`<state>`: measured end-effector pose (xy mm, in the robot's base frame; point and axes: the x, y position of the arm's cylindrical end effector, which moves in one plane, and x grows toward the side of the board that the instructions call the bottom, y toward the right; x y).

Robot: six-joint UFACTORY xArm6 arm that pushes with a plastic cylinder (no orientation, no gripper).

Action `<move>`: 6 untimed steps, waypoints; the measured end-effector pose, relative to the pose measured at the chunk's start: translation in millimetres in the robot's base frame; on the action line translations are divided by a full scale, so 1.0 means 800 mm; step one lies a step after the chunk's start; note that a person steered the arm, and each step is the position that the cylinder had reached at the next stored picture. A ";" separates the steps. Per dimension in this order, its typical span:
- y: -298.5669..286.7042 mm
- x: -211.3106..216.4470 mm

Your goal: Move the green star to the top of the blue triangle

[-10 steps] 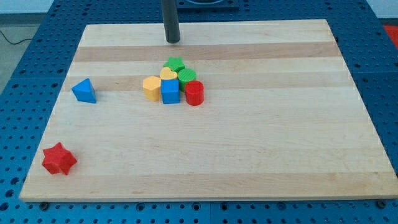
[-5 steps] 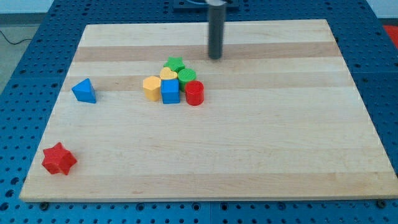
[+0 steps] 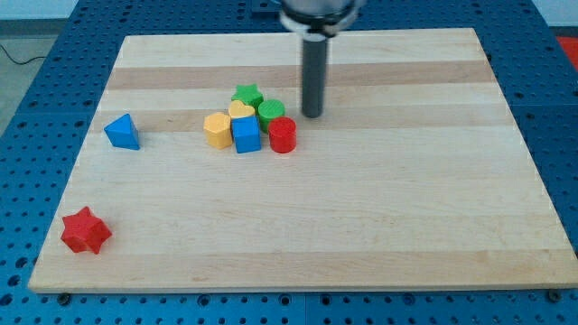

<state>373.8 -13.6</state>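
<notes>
The green star sits at the top of a tight cluster of blocks near the board's middle. The blue triangle lies alone toward the view's left. My tip stands on the board just right of the cluster, close to the green round block and the red cylinder. The star is to the tip's left, with the green round block between them.
The cluster also holds a yellow heart, a yellow hexagon and a blue cube. A red star lies at the view's bottom left. The wooden board sits on a blue perforated table.
My tip moved from the view's top, right of centre, down to just right of the cluster. Some of the cluster's blocks have shifted slightly to the left.
</notes>
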 end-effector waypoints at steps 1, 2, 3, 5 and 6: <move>-0.097 -0.031; -0.155 -0.048; -0.140 -0.048; -0.177 -0.075; -0.271 -0.056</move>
